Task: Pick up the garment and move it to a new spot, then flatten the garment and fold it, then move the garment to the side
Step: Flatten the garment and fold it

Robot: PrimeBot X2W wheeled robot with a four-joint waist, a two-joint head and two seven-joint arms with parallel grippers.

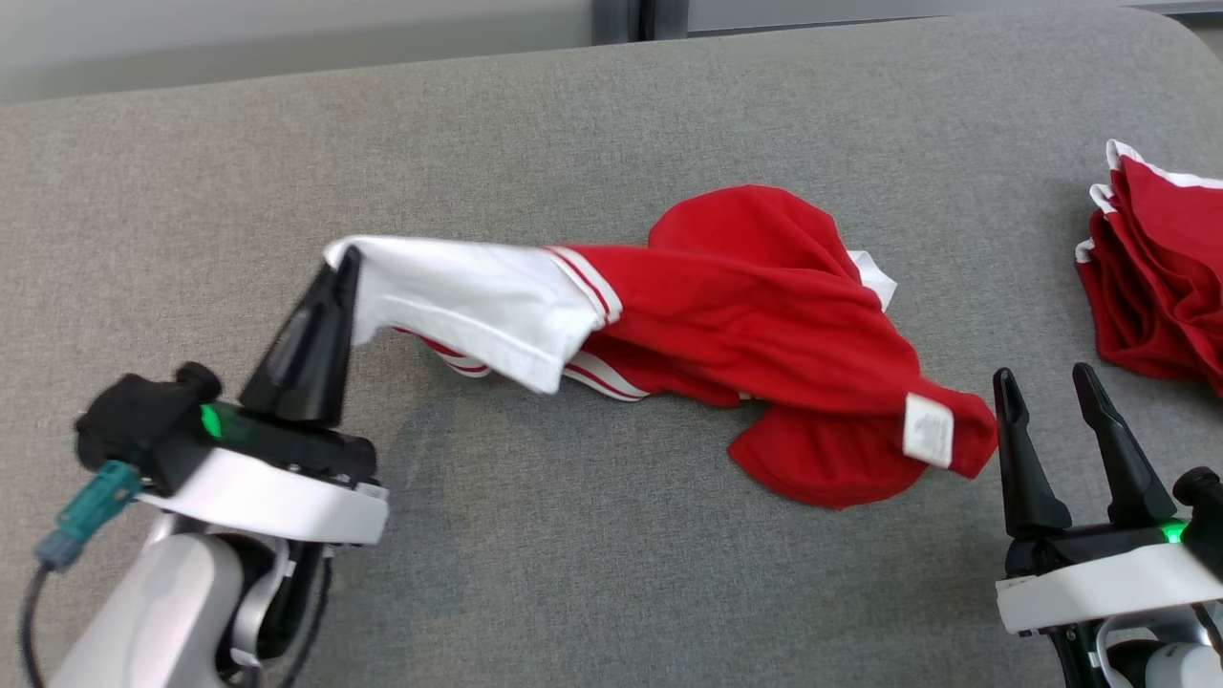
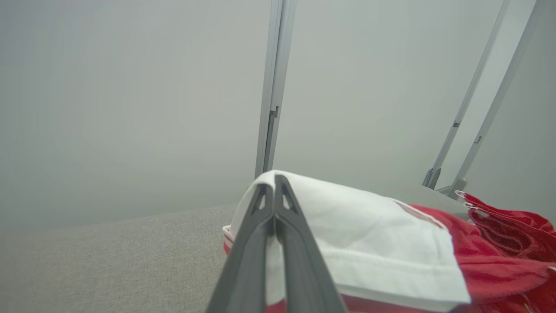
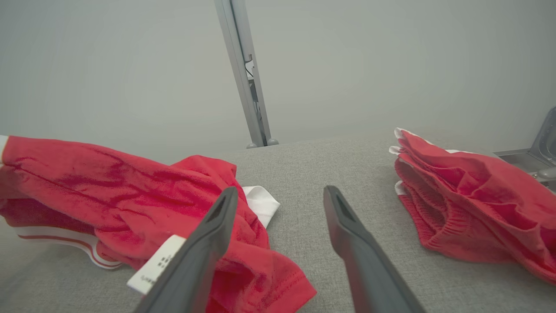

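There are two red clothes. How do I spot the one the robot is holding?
Look at the big grey table. In its middle lies the crumpled red garment, its white sleeve pinched by the left gripper. Unlike the red pile at the right edge, it shows a white label.

There are two dark claws, the left claw (image 1: 347, 256) and the right claw (image 1: 1043, 375), one crumpled red-and-white fabric garment (image 1: 764, 306), one folded red-and-white cloth pile (image 1: 1161, 277) and one grey fabric-covered table (image 1: 573, 573).
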